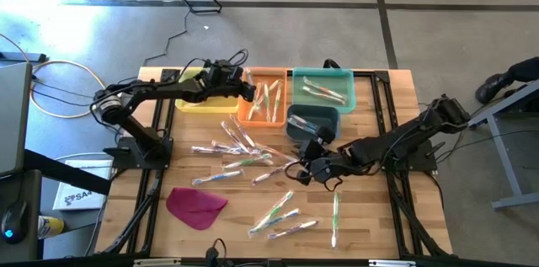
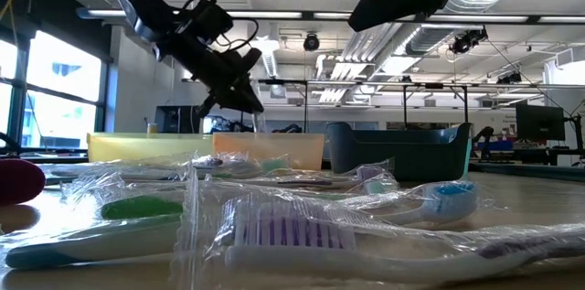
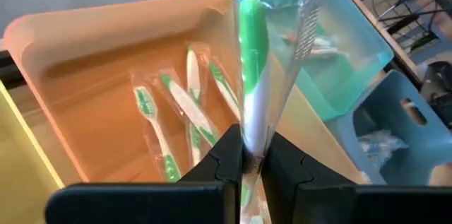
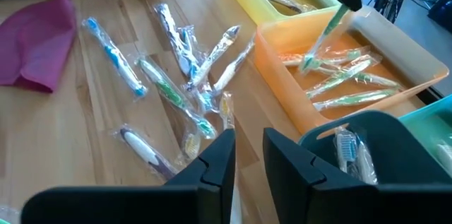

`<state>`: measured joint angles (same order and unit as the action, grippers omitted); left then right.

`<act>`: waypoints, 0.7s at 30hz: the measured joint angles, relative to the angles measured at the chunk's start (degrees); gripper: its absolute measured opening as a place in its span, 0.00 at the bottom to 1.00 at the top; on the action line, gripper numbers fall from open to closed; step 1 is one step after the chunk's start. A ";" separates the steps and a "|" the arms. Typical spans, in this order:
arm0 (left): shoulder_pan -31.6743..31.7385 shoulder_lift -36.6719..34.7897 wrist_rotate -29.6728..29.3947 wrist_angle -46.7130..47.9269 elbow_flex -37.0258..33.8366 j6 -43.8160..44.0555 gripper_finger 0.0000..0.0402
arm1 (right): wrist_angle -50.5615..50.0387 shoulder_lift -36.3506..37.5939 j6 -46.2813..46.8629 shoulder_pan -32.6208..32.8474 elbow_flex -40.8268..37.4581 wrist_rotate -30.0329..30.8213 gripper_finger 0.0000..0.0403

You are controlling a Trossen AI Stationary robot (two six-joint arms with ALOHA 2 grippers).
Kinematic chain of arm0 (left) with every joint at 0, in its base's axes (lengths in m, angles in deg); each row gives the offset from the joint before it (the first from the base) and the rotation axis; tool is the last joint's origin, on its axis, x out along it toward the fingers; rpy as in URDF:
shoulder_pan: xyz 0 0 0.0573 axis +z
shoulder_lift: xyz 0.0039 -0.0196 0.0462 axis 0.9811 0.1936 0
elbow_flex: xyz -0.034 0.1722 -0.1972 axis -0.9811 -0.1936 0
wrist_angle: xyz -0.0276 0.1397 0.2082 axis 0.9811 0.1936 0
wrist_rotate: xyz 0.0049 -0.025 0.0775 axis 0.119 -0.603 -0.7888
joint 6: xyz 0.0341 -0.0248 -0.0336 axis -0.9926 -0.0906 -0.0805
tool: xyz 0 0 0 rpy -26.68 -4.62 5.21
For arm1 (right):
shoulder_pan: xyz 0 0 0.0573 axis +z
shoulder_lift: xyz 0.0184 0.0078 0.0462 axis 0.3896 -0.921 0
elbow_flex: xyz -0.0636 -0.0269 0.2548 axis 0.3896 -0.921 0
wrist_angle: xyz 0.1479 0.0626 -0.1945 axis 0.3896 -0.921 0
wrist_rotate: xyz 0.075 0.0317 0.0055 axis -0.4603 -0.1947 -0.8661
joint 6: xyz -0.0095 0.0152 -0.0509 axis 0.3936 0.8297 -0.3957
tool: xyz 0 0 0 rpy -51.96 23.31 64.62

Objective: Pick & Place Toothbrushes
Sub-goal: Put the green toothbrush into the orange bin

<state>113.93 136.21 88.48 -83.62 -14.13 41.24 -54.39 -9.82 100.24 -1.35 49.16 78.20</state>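
Note:
My left gripper [image 1: 250,90] hovers over the orange bin [image 3: 106,33], shut on a green-and-white toothbrush [image 3: 251,54] in a clear wrapper. Several wrapped toothbrushes [image 3: 176,118] lie flat on that bin's floor. Many more toothbrushes [image 1: 244,153] lie scattered on the wooden table. My right gripper [image 1: 307,166] hangs above the table's middle, near the dark blue bin [image 1: 313,115]. Its fingers [image 4: 212,167] stand close together, with an empty gap between them. My left gripper pinches the toothbrush's handle [image 3: 248,146] between its two fingers, and the brush runs on past the fingertips. It comes from the table's left, slanting down. The brush hangs clear, its free end [image 4: 309,60] low over the brushes in the orange bin. My right gripper has nothing between its fingers. Only a brush on the table shows, far back beyond them.
A yellow bin [image 1: 189,98] stands left of the orange one. A teal bin [image 1: 322,72] holding toothbrushes stands to its right. A magenta cloth piece [image 1: 195,206] lies near the front left. More toothbrushes [image 1: 282,216] lie near the front edge.

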 joint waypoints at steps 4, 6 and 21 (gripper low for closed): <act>0.15 0.42 -0.54 0.46 0.00 0.21 0.06 | 0.30 0.00 0.00 0.00 0.00 -0.02 0.16; 0.10 0.42 -0.68 0.87 0.00 0.57 0.06 | 0.32 0.00 0.00 0.00 0.00 -0.01 0.16; -2.76 1.21 -2.39 1.71 -0.04 1.51 0.07 | 0.41 0.00 0.00 0.00 0.00 0.00 0.16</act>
<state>111.17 137.42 86.08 -81.90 -14.17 42.75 -53.97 -9.82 100.25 -1.35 49.16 78.20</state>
